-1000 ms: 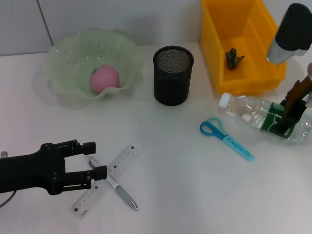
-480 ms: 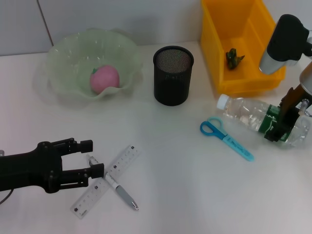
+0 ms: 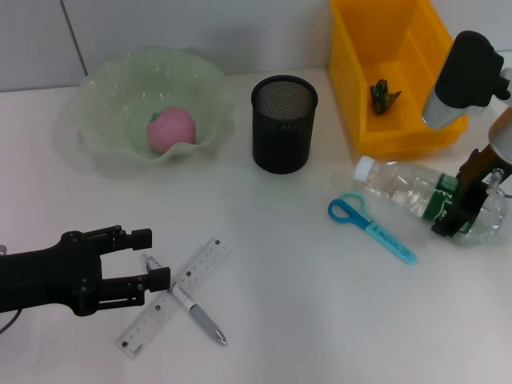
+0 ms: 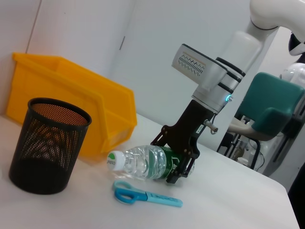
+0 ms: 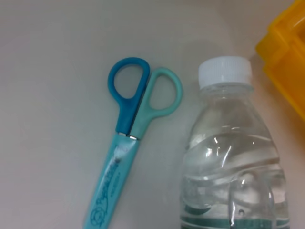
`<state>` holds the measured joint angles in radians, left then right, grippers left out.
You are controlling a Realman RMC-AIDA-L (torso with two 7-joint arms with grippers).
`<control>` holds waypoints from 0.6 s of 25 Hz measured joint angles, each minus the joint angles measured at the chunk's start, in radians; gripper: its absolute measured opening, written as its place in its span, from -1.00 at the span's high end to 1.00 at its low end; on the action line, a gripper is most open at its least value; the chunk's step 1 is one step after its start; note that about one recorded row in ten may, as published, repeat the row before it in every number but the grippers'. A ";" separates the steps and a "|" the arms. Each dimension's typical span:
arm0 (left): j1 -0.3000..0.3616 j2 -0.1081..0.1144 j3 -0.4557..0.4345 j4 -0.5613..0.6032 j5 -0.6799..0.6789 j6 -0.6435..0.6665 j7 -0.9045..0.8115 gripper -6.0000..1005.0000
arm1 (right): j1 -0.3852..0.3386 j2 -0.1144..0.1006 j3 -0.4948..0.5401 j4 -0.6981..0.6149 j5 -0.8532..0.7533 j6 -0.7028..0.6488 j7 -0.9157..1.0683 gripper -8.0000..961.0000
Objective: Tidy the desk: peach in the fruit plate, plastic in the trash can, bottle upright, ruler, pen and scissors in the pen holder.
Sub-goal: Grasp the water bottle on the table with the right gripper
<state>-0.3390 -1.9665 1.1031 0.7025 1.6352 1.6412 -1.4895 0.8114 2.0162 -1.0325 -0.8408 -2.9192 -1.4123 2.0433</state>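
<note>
White counter (image 3: 280,264): bottle (image 3: 416,192) lies on its side between bin (image 3: 360,88) and scissors (image 3: 370,226). My right end effector (image 3: 460,212) is clamped on its labelled middle. Step in hand, I judge: standing it upright, which calls for a lift and turn. My left end effector (image 3: 152,260) hovers apart by ruler (image 3: 172,296) and pen (image 3: 192,310).

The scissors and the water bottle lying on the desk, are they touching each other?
Apart. The right wrist view shows a strip of bare desk between the scissors handles and the bottle; the head view shows the same gap.
</note>
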 joint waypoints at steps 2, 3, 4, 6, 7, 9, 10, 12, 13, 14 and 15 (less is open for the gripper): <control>0.000 0.000 -0.001 0.000 0.000 0.000 0.000 -0.59 | -0.001 0.003 -0.006 0.000 0.000 0.005 0.000 -0.69; 0.000 0.000 -0.002 0.000 0.000 0.000 0.000 -0.59 | -0.002 0.005 -0.009 -0.001 0.000 0.006 0.000 -0.68; 0.000 0.001 -0.004 0.000 0.000 0.001 -0.001 -0.59 | -0.003 0.007 -0.009 -0.004 0.000 0.007 0.000 -0.68; 0.001 0.001 -0.007 0.000 0.000 0.003 -0.001 -0.59 | -0.008 0.012 -0.010 -0.019 0.002 0.008 0.000 -0.68; 0.001 0.001 -0.007 0.000 0.000 0.003 -0.001 -0.59 | -0.008 0.012 -0.010 -0.019 0.002 0.008 0.000 -0.68; 0.003 0.002 -0.008 0.001 0.000 0.005 -0.001 -0.59 | -0.010 0.015 -0.010 -0.024 0.004 0.009 -0.001 -0.68; 0.003 0.002 -0.008 0.001 0.000 0.005 -0.001 -0.59 | -0.011 0.017 -0.010 -0.026 0.004 0.009 -0.004 -0.68; 0.004 0.003 -0.008 0.001 0.000 0.005 -0.001 -0.59 | -0.013 0.022 -0.011 -0.036 0.005 0.005 -0.010 -0.67; 0.004 0.005 -0.008 0.001 0.000 0.006 -0.001 -0.59 | -0.015 0.022 -0.011 -0.041 0.006 0.000 -0.011 -0.67; 0.004 0.006 -0.009 0.000 0.000 0.006 -0.001 -0.59 | -0.016 0.023 -0.011 -0.049 0.007 -0.007 -0.012 -0.67; 0.005 0.006 -0.009 0.000 0.000 0.006 -0.002 -0.59 | -0.017 0.023 -0.011 -0.055 0.009 -0.013 -0.012 -0.66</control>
<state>-0.3344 -1.9601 1.0940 0.7028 1.6352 1.6475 -1.4911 0.7942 2.0394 -1.0431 -0.8955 -2.9106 -1.4258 2.0313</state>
